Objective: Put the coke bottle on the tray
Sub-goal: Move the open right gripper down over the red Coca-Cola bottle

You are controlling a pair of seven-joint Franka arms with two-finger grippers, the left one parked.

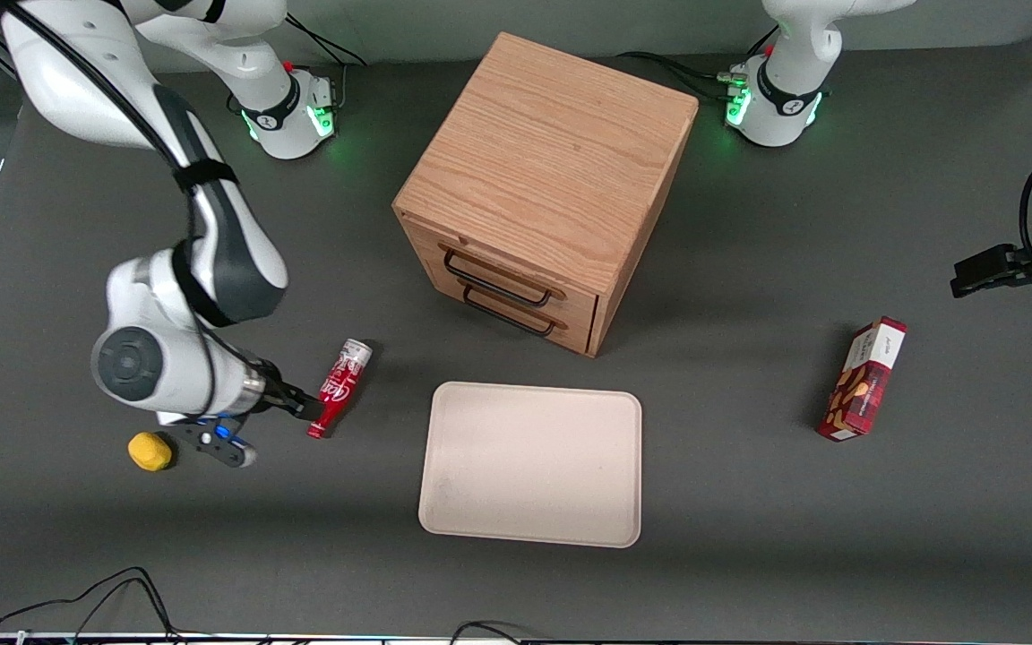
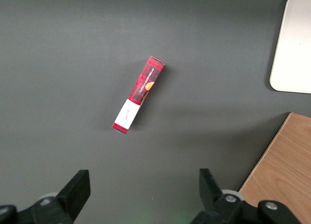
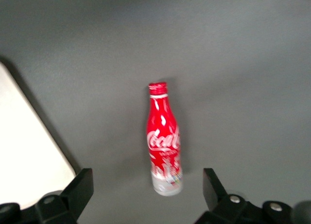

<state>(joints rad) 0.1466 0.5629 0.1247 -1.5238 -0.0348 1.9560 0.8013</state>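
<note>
Slim red coke bottle (image 1: 339, 387) lies on its side on the table, just beside the empty beige tray (image 1: 531, 463)

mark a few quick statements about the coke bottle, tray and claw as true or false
1. The coke bottle lies on its side on the table. True.
2. The coke bottle is already on the tray. False: it lies on the table beside the tray, which has nothing on it.
3. The claw is open, with the bottle between its two fingers in the right wrist view. True.
4. The claw has lifted the bottle off the table. False: the bottle rests on the table, ungrasped.
5. The wooden drawer cabinet stands farther from the front camera than the tray. True.
6. The red snack box sits on the tray. False: it is on the table toward the parked arm's end.
</note>
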